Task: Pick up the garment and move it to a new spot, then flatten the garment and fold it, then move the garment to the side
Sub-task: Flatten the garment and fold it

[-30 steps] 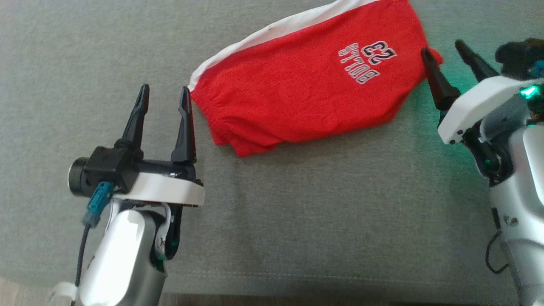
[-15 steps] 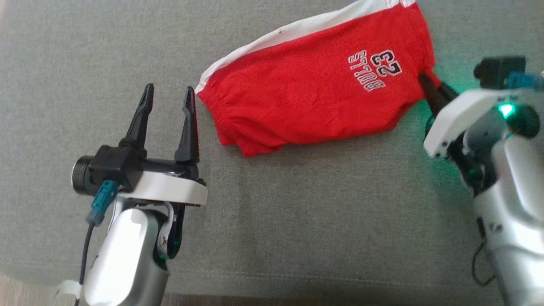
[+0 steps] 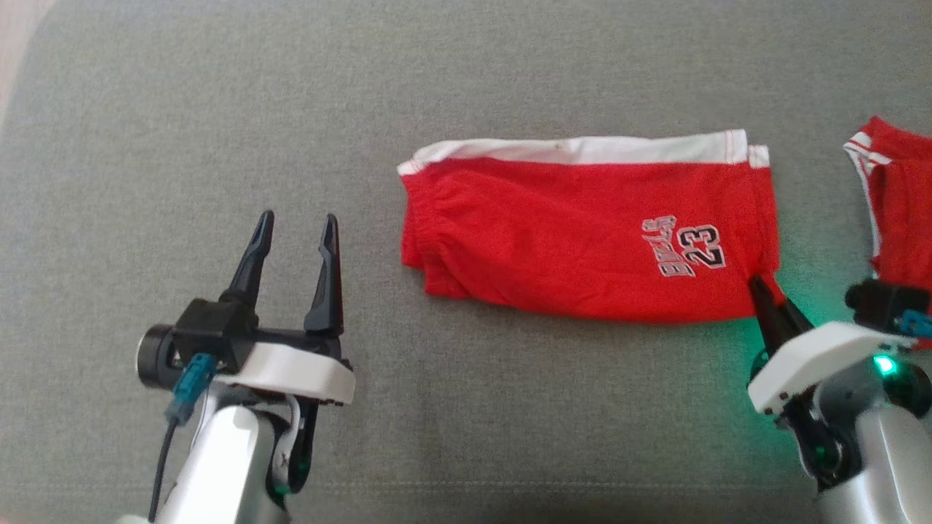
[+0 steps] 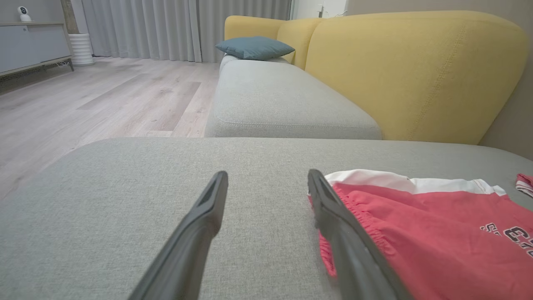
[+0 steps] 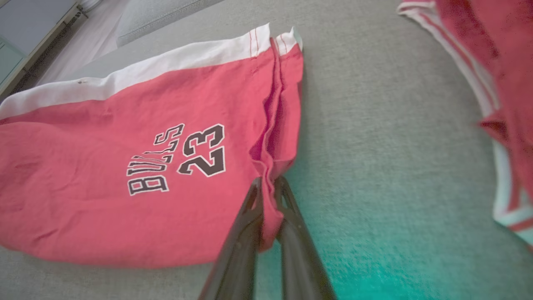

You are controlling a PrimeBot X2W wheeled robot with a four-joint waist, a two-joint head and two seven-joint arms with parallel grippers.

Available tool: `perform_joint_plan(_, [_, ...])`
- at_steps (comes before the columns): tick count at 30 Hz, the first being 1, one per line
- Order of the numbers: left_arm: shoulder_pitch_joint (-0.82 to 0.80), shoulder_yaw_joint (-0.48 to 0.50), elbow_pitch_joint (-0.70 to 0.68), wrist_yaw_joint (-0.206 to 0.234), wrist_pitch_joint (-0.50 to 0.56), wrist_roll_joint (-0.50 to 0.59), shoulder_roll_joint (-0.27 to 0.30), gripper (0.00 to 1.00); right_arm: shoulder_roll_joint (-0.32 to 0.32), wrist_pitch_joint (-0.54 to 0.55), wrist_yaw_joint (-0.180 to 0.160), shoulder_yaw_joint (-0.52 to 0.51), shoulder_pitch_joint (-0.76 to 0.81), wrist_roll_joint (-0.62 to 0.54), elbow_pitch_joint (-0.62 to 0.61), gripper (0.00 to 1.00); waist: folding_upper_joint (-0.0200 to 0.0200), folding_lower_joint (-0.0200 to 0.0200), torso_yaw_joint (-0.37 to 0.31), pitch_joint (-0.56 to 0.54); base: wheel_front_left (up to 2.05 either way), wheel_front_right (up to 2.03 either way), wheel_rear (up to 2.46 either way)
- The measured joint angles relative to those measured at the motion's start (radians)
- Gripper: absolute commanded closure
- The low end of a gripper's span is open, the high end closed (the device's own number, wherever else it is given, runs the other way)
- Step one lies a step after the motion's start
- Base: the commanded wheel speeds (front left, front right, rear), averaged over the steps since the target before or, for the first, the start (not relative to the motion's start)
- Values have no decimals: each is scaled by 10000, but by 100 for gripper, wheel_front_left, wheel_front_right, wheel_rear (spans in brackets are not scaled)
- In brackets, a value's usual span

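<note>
The garment (image 3: 582,233) is a pair of red shorts with a white side stripe and "BULLS 23" print, lying folded on the grey cushion (image 3: 466,407). My right gripper (image 3: 763,285) is shut on the garment's near right corner; in the right wrist view the red cloth (image 5: 158,166) is pinched between the two dark fingertips (image 5: 267,185). My left gripper (image 3: 297,227) stands open a little left of the garment's left edge, holding nothing. The left wrist view shows its right finger (image 4: 333,216) just beside the elastic waistband (image 4: 362,208).
A second red garment with white trim (image 3: 892,211) lies at the far right of the cushion. Yellow sofa backrests (image 4: 416,71), another grey seat cushion (image 4: 283,104) with a blue pillow (image 4: 254,47), and wooden floor (image 4: 83,100) lie beyond my left gripper.
My right gripper closed on the garment's right corner and drew it toward me. The garment now lies level and the second red garment came into view.
</note>
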Motion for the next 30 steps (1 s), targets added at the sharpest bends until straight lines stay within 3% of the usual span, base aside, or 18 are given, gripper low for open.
perform_joint_plan(8, [260, -59, 144, 0, 2, -38, 19, 0, 247, 180, 0, -326, 372, -178, -314, 100, 0, 0, -75, -423, 0, 0, 0])
perform_joint_plan(12, [261, -155, 228, 4, 4, -59, 23, 0, 244, 251, 0, 128, 223, -360, -665, 100, 0, 0, -9, -621, 0, 0, 0])
perform_joint_plan(20, [467, -311, 311, 10, 12, -105, 21, 0, 295, 447, 0, 3066, -1802, -343, -1112, 100, 0, 0, 298, -875, 0, 0, 0])
perform_joint_plan(26, [460, -353, 324, 19, 12, -107, 12, 0, 556, 412, 0, 5628, -2692, 456, -412, 100, 0, 0, 641, -804, 0, 0, 0])
perform_joint_plan(30, [456, -389, 349, 23, 10, -184, -12, 0, 562, 253, 0, 6441, -2735, 888, 458, 100, 0, 0, 843, -694, 0, 0, 0])
